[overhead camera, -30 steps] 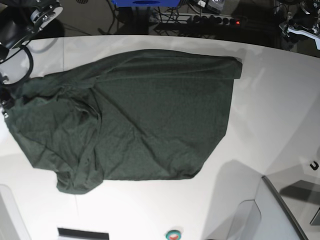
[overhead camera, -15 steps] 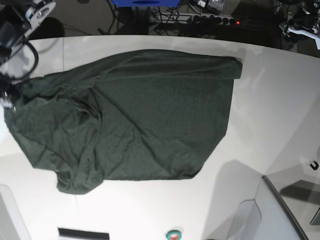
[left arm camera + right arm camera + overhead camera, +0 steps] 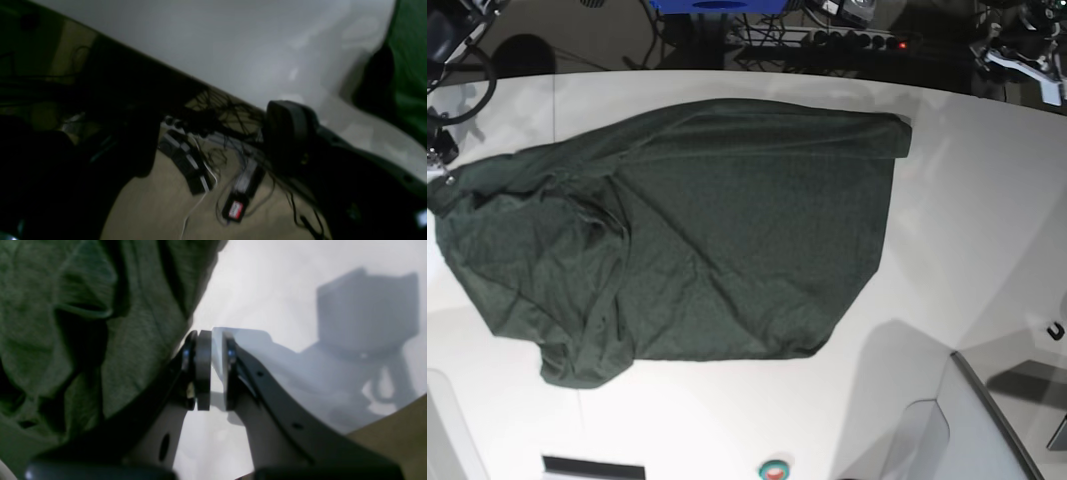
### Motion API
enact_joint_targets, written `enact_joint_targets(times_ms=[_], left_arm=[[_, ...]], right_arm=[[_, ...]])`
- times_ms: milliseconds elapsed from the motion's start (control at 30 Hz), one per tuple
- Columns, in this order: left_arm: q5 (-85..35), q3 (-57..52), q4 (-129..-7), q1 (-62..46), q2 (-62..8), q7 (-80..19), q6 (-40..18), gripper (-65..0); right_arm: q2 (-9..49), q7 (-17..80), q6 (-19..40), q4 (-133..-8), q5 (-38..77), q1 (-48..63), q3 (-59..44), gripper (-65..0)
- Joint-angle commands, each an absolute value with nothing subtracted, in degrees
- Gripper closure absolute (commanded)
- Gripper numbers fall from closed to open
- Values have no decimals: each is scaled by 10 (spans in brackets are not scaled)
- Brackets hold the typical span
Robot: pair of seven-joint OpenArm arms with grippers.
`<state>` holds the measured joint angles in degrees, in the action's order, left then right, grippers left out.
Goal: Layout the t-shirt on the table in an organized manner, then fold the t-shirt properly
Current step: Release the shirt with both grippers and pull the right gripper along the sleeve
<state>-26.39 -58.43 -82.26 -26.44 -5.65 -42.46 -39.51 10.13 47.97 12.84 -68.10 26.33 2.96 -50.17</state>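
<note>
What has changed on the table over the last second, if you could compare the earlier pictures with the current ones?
The right pincer has drawn back from the t-shirt toward the table's far corner in the base view, its jaws now nearly shut with bare table between them, holding no cloth. The shirt's edge there has shifted slightly. The rest of the shirt lies as before, crumpled on that side.

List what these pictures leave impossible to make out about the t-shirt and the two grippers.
- t-shirt: sleeves and collar lost in bunched folds on the base view's left.
- right gripper: jaws nearly closed beside the shirt's edge; nothing visible between them, though the wrist view is blurred.
- left gripper: wrist view dark and blurred, fingers indistinct.
- table: near edge cut off by the frame.
</note>
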Motion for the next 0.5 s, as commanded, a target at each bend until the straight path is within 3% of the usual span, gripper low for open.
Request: enact_joint_targets(times_ms=[0,167,367,467], left_arm=[[-276,-581,-829,-270,-61,-415,-400,-477],[-275,-574,-835,-271,-20,-415,-400,-479],[-275,-522,-882,-292,-4,-417,-400,-479],[-271,-473,-911,-305,5,-415,-400,-477]], right_arm=[[99,471,158,-714,275,36,-502,-50],[47,469,208,-826,273,78,-502,-54],[39,474,212,-851,270,81,-498,-56],[40,474,265,-858,272,102,-481,-53]])
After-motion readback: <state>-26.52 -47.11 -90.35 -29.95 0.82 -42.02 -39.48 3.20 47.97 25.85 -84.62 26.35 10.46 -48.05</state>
